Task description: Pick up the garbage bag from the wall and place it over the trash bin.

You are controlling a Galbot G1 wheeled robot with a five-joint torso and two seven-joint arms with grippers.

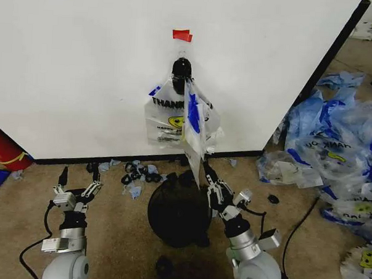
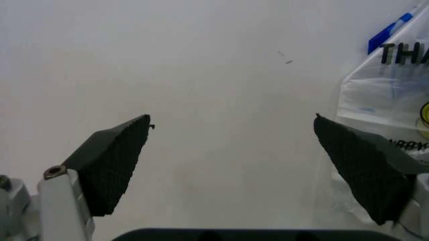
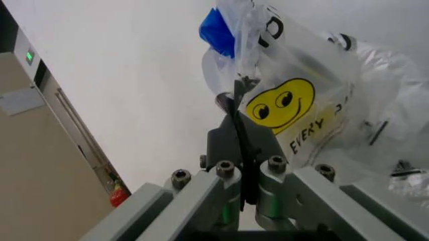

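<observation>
Both grippers sit well above the floor: our right gripper [image 1: 210,185] pinches the garbage bag [image 1: 181,117] (hanging on the wall [image 1: 84,61]) above the trash bin [image 1: 178,213] to free it; our left gripper [image 1: 79,183] waits, fingers spread.

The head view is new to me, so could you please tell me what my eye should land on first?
First is the garbage bag hanging on the white wall under a strip of red tape; the right hand is shut on its lower edge. Directly below stands the black trash bin. The left hand is open, raised well above the floor, left of the bin, and a heap of similar bags lies on the floor to the right.
</observation>
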